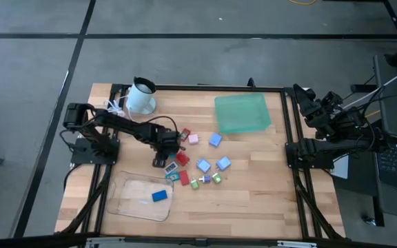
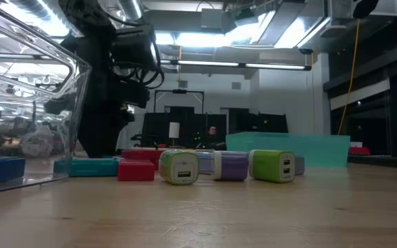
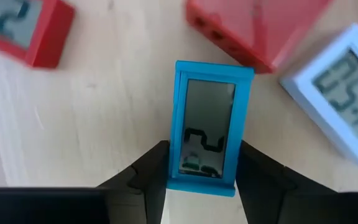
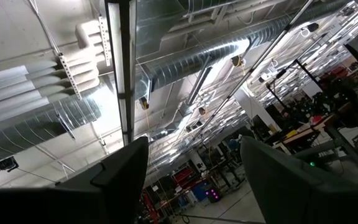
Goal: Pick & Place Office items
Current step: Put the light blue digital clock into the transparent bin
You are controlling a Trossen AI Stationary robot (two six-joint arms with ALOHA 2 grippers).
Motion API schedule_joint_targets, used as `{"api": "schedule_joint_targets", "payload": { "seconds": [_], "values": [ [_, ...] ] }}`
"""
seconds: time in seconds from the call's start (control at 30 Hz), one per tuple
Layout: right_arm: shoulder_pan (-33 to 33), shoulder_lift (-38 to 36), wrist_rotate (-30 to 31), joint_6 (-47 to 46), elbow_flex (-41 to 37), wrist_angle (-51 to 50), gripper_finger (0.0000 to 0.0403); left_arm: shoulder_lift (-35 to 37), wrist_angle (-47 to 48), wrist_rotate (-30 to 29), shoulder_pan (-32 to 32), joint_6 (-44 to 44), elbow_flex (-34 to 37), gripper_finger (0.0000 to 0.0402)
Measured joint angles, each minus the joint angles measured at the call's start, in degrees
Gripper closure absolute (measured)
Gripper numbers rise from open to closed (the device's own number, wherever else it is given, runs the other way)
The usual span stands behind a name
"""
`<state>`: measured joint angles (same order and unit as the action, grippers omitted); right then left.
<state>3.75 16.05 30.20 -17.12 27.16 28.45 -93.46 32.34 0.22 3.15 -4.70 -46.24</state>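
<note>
Seen from above, the left pincer is reaching down at centre-left of the worktop, just above the clear tray, while the right pincer is waiting folded at the right edge, fingers spread on nothing. In the left wrist view its fingers are straddling a teal clock lying flat, closed on it and holding it.

Evenly lit from overhead, soft shadows only.
Glare off ceiling strip lights behind; blurred close beside the blue clock; dim wall beyond.
</note>
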Motion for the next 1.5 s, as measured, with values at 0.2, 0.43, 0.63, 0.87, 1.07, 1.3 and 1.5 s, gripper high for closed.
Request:
{"api": "schedule_joint_targets", "payload": {
  "seconds": [0.2,0.43,0.63,0.87,1.07,1.3,1.5],
  "values": [
    [0.0,0.0,0.4,0.0,0.0,0.0,0.0142,5.1,2.0,-0.1,4.7,6.3,-3.0,0.0252],
    [0.0,0.0,0.4,0.0,0.0,0.0,0.0142,19.4,0.8,11.1,9.7,13.3,-6.9,0.0252],
    [0.0,0.0,0.4,0.0,0.0,0.0,0.0142,32.8,1.9,29.4,5.9,22.4,-7.3,0.0252],
    [0.0,0.0,0.4,0.1,0.0,-0.4,0.0142,38.6,13.5,24.2,-12.4,36.1,-7.4,0.0252],
    [0.0,0.0,0.4,0.2,0.0,-0.5,0.0142,31.8,17.0,21.7,-26.7,39.2,-7.4,0.0252],
    [0.0,0.0,1.5,0.0,0.0,-0.6,0.0142,21.0,16.7,21.4,-33.8,36.3,-7.4,0.0252],
    [0.0,0.0,1.5,-0.2,0.0,-0.7,0.0142,13.3,14.8,21.3,-35.8,35.7,-7.4,0.0252]
  ]
}}
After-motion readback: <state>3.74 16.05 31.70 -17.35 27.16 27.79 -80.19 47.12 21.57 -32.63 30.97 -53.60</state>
